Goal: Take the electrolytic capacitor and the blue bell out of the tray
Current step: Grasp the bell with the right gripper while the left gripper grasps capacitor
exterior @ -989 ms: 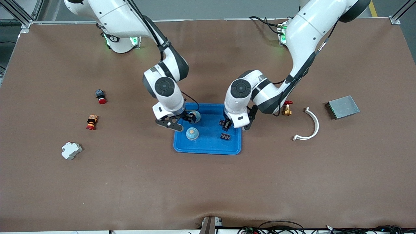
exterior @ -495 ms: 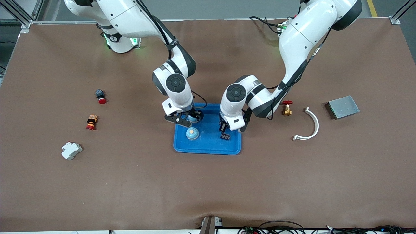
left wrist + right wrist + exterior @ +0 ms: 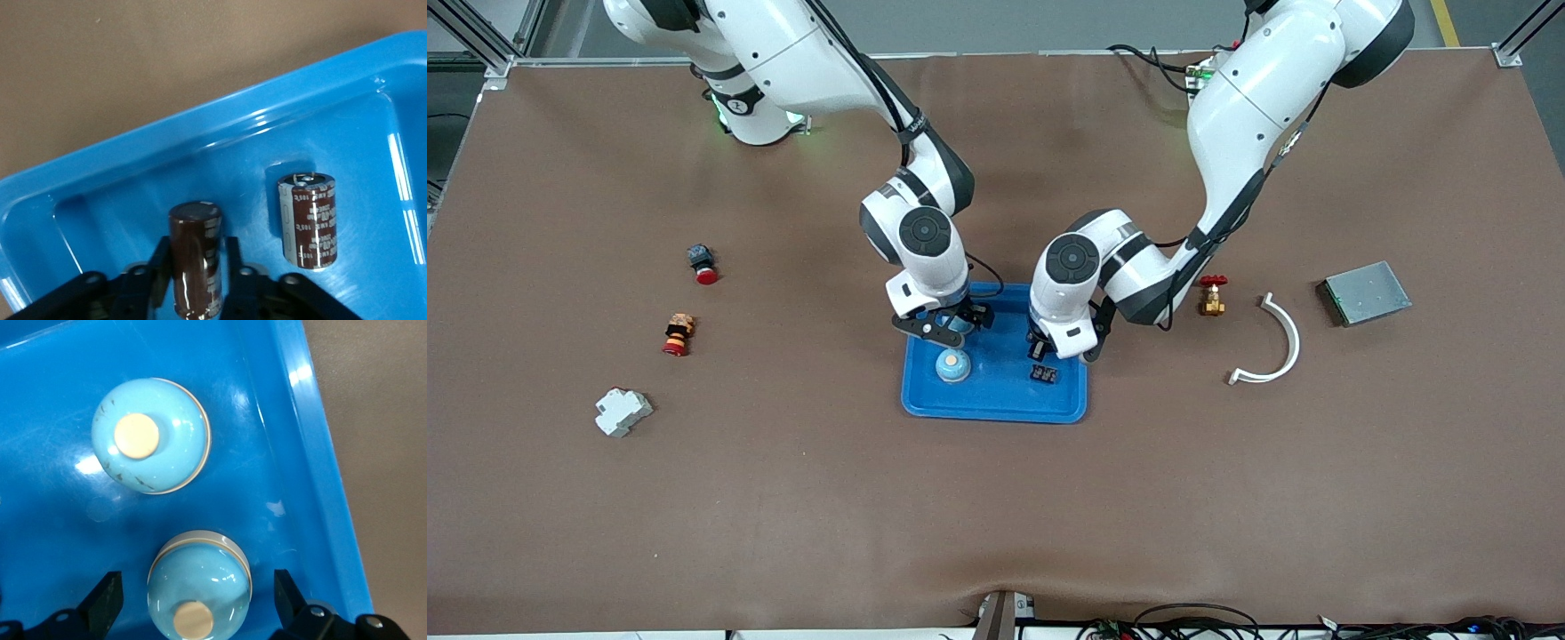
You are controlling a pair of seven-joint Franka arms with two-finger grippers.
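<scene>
A blue tray point(image 3: 996, 404) lies mid-table. My left gripper point(image 3: 1040, 345) is low over the tray's end toward the left arm, closing on a dark brown capacitor point(image 3: 195, 250) between its fingers point(image 3: 160, 267). A second capacitor point(image 3: 308, 220) lies in the tray beside it and also shows in the front view point(image 3: 1044, 373). My right gripper point(image 3: 950, 325) is low over the tray's other end, open, its fingers point(image 3: 107, 597) apart on either side of a light blue bell point(image 3: 199, 580) resting in the tray. A second bell point(image 3: 150, 435) sits close by and also shows in the front view point(image 3: 952, 365).
Toward the right arm's end lie two red-capped buttons point(image 3: 703, 264) point(image 3: 677, 334) and a white block point(image 3: 623, 412). Toward the left arm's end are a brass valve point(image 3: 1211, 296), a white curved piece point(image 3: 1272, 342) and a grey metal box point(image 3: 1366, 292).
My right gripper has moved along the tray toward the left arm's end and lower. My left gripper has come down a little into the tray to the capacitor.
</scene>
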